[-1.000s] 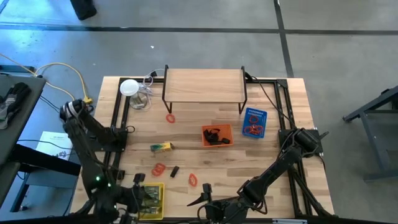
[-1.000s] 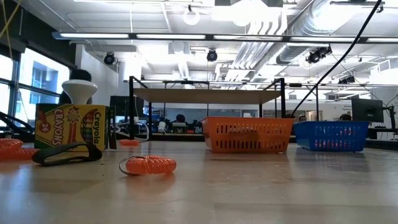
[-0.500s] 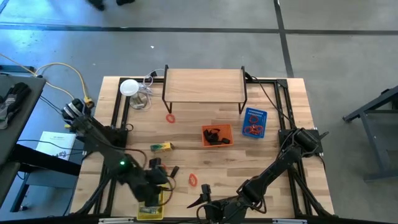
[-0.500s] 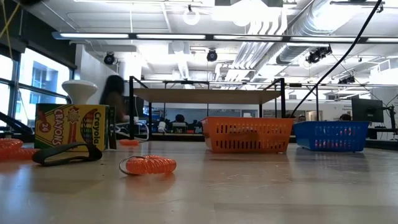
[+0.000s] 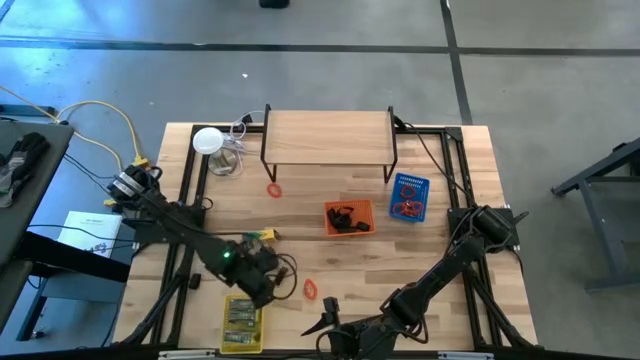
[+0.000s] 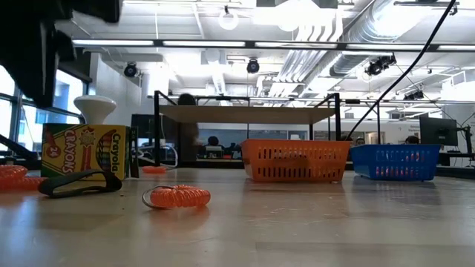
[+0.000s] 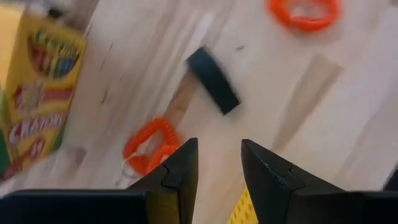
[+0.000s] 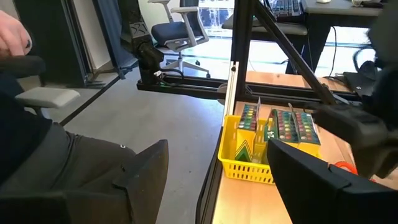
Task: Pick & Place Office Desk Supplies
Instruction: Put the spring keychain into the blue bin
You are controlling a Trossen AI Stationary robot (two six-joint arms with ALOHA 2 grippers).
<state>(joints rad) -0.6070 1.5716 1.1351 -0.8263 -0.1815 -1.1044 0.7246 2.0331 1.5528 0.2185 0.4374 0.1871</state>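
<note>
My left gripper (image 5: 268, 275) hangs over the front left part of the pale wooden counter (image 5: 440, 200), its fingers (image 7: 180, 171) a narrow gap apart and holding nothing. Below them in my left wrist view lie a coiled red ring-shaped band (image 7: 149, 146) and, just beyond it, a small black clip (image 7: 213, 80); a second red coiled band (image 7: 305, 10) lies farther off, and a yellow-green box of crayons (image 7: 38, 93) lies to one side. From overhead, that crayon pack (image 5: 259, 236) sits just behind my left gripper, another red band (image 5: 311, 289) lies on the counter between my two grippers, and one more red ring (image 5: 274, 189) rests near the front leg of the wooden shelf riser (image 5: 328, 137). A yellow plastic basket (image 5: 241, 323) holding crayon packs stands at the front left edge. The orange basket (image 5: 349, 218) at centre holds black clips, and the blue basket (image 5: 409, 197) to its right holds red bands. My right gripper (image 5: 327, 322) waits at the front edge of the counter, fingers (image 8: 146, 171) spread wide and empty.
</note>
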